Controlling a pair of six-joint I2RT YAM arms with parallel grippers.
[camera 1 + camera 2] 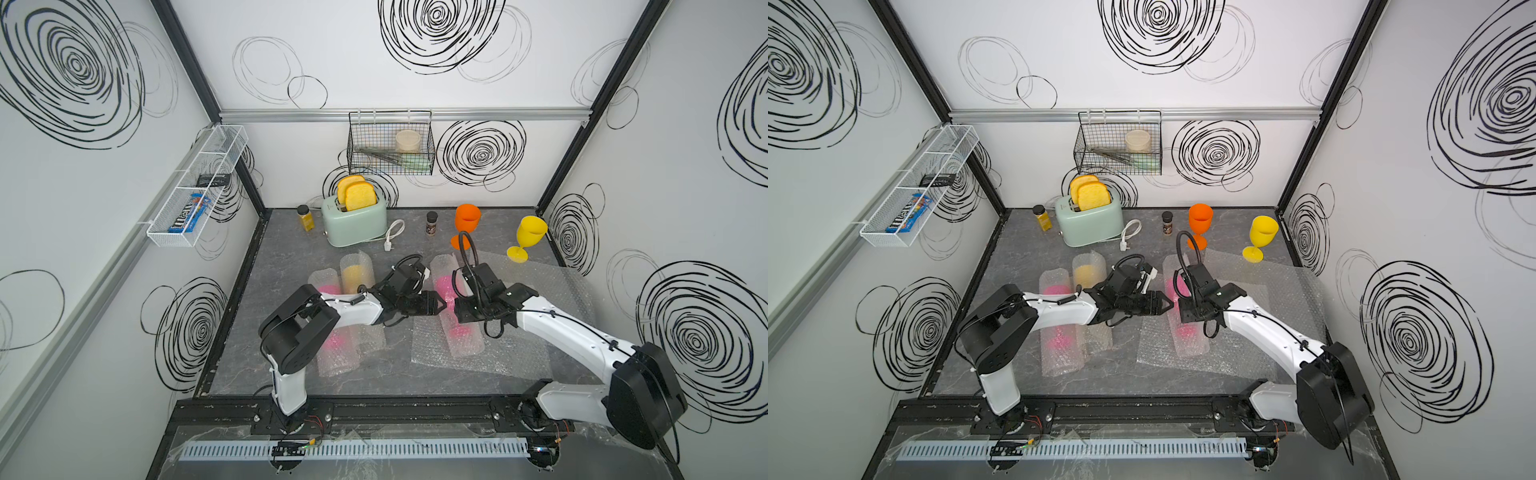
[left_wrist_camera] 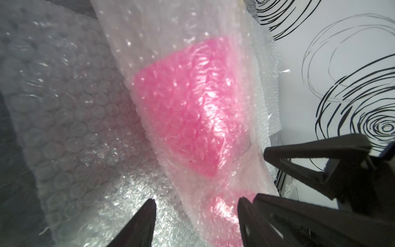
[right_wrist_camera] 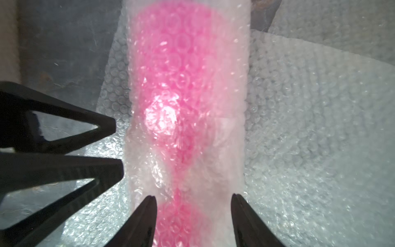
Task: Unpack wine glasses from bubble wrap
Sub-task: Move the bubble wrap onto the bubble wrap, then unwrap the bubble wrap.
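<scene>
A hot pink wine glass (image 1: 446, 291) lies in a bubble wrap tube (image 1: 465, 345) at mid-table. Both grippers meet over it. My left gripper (image 2: 195, 202) is open, with the tube (image 2: 188, 111) running between its fingers. My right gripper (image 3: 193, 200) is open too, its tips over the wrapped stem (image 3: 181, 162); whether they touch the wrap is unclear. To the left lie a wrapped yellow glass (image 1: 355, 274) and a wrapped pink one (image 1: 332, 332). An orange glass (image 1: 467, 222) and a yellow glass (image 1: 530, 239) stand bare at the back right.
Flat bubble wrap sheets (image 1: 540, 291) cover the table's right side, under the right arm. A mint toaster (image 1: 353, 216) with its cord (image 1: 395, 232) and two spice jars (image 1: 305, 217) (image 1: 432, 223) stand along the back. A wire basket (image 1: 390, 143) hangs on the back wall.
</scene>
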